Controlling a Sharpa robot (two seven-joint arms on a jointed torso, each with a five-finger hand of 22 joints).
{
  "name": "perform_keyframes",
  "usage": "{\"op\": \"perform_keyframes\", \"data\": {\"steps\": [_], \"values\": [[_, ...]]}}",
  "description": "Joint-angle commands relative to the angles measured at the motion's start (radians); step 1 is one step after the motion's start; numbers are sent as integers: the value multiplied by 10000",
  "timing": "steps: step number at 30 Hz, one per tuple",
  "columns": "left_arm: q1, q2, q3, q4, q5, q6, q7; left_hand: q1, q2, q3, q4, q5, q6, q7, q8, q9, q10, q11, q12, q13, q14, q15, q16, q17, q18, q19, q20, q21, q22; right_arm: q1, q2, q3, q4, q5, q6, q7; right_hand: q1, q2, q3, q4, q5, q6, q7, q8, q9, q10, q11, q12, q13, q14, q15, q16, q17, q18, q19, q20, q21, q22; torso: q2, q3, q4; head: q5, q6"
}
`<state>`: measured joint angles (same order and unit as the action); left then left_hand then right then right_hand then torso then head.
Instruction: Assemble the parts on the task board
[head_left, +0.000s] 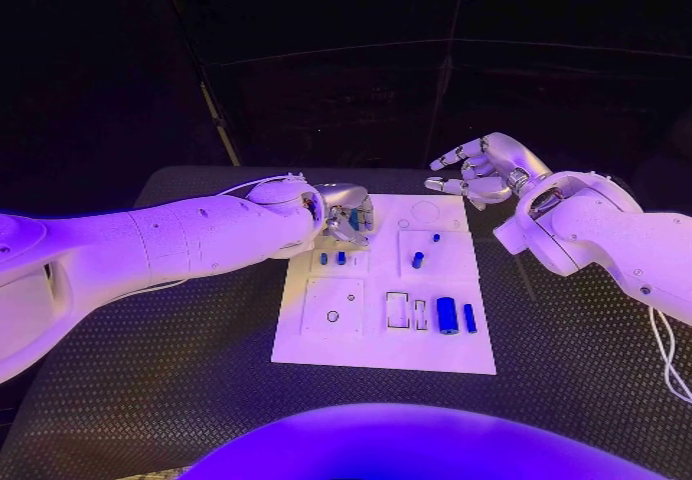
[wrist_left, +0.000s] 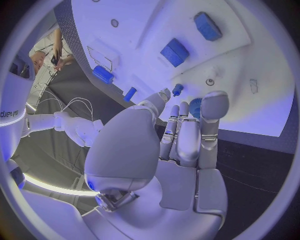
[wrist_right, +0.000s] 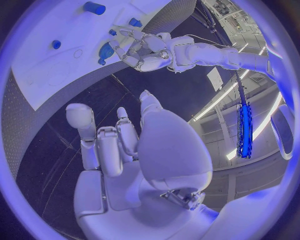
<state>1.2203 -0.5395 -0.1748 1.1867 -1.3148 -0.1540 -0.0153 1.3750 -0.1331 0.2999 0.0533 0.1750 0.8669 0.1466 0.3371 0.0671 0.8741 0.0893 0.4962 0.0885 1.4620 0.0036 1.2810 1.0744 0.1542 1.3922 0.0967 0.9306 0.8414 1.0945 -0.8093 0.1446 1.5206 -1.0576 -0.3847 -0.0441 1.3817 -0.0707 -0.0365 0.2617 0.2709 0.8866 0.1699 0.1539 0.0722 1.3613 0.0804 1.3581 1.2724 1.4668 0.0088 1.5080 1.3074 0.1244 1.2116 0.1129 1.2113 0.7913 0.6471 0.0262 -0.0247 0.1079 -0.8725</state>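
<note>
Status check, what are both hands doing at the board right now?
Left hand holds a blue part over the board. Right hand open, off the board's far right corner. Nothing in the way.

A robotics lab or test room: a black textured table (head_left: 173, 400) carries a white task board (head_left: 378, 345) at its centre, two white robot arms reach over it, and long ceiling strip lights (wrist_right: 220, 100) glow overhead.

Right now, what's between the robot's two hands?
In the head view, the far top strip of the white task board lies between the left hand and the right hand. No blue parts sit there.
</note>
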Motion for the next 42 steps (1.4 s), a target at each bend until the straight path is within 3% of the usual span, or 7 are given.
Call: {"op": "perform_keyframes", "data": {"steps": [1,31,42], "values": [[-18,92,5,-137,-392,331,-167,31,99,17,-100,-49,99,10,-89,-11,140,-5,-52,-35,216,-51,-30,-36,-163,67,2,89,77,16,6,5,18,26,-73,109,-21,118,16,53,69,-51,-19,42,-16,-72,10,-31,1,705,-46,-52,1212,138,-61,-29,-56,2,-4,2,-2,-28,-1],[-119,532,12,-611,-460,877,-270,125,324,488,-294,-69,806,-124,-387,6,980,-152,-357,-236,222,-174,50,-323,-259,160,-96,755,787,15,77,5,-10,26,-34,120,-7,132,19,53,78,-52,-19,47,-16,-61,10,-18,17,706,-47,-51,1216,137,-57,-30,-55,7,-9,10,3,-45,-1],[-136,575,12,-721,-461,906,-363,211,553,880,-445,-95,1264,-194,-540,37,1587,-268,-570,-204,209,-265,100,-458,-324,221,-174,1153,1238,14,83,5,-13,26,-28,119,13,148,19,51,87,-50,-21,55,-15,-51,8,-7,29,708,-48,-50,1220,138,-57,-30,-60,-2,-14,7,6,-57,-1]]}}
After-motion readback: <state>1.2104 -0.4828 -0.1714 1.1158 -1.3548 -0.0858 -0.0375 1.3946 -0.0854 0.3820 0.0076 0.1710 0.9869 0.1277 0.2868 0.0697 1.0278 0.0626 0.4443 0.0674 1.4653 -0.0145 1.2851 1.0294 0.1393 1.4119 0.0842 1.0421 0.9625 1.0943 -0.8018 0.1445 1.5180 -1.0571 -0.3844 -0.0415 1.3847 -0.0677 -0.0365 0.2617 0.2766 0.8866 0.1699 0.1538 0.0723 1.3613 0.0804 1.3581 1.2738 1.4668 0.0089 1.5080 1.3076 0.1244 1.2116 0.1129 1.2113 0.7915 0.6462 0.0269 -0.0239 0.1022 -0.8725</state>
